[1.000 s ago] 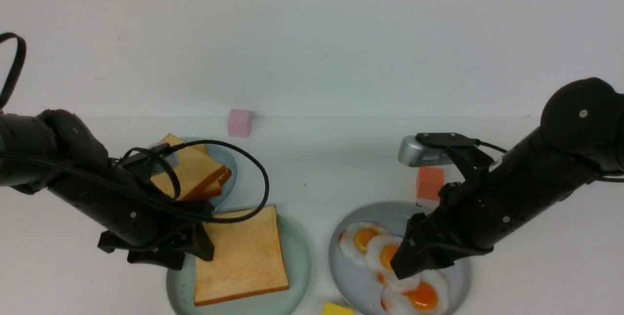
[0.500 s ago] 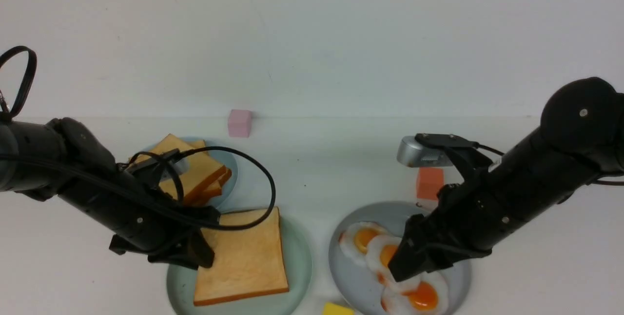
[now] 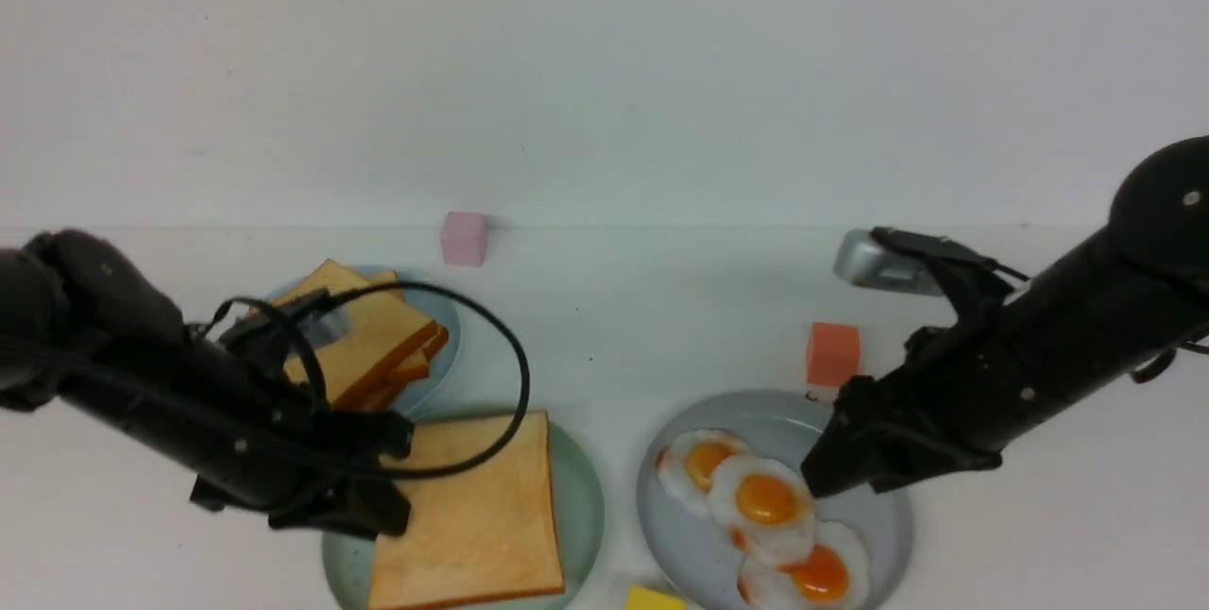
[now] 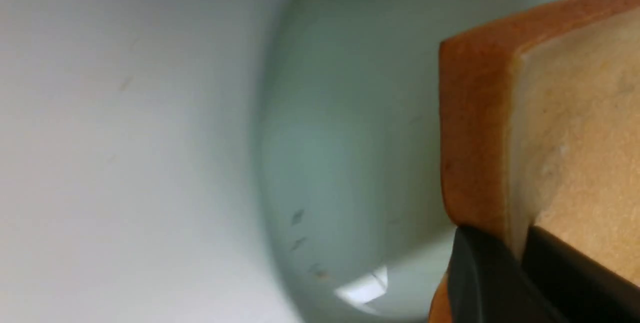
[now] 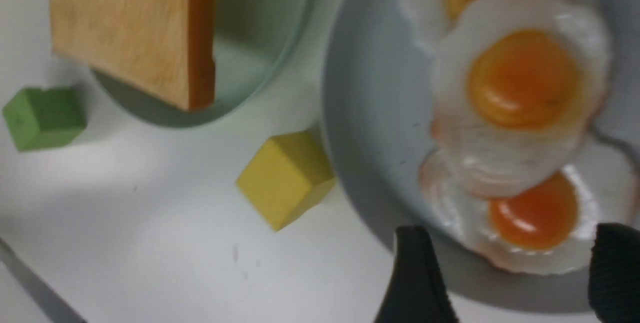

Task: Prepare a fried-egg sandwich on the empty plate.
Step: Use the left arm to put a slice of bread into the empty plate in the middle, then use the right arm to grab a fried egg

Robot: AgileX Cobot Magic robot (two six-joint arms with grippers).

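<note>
A golden-brown toast slice (image 3: 468, 516) lies on the empty plate (image 3: 587, 497), the mint-green one. My left gripper (image 3: 383, 501) is shut on the slice's left edge. In the left wrist view the black fingers (image 4: 480, 273) pinch the dark crust (image 4: 470, 128) over the plate (image 4: 350, 138). Three fried eggs (image 3: 765, 501) overlap on a grey-blue plate (image 3: 680, 544). My right gripper (image 3: 822, 476) hovers open over that plate's right side. In the right wrist view its fingertips (image 5: 415, 273) straddle the nearest egg (image 5: 535, 213) without touching it.
More toast slices (image 3: 378, 336) are stacked on a light-blue plate (image 3: 444, 308) behind the left arm. A pink cube (image 3: 464, 238) and an orange cube (image 3: 833, 355) stand farther back. A yellow cube (image 3: 654, 599) and a green cube (image 5: 42, 118) lie near the front edge.
The left gripper closed on the toast's edge and the slice shifted slightly forward. The right arm drew back to the right, uncovering the middle egg.
</note>
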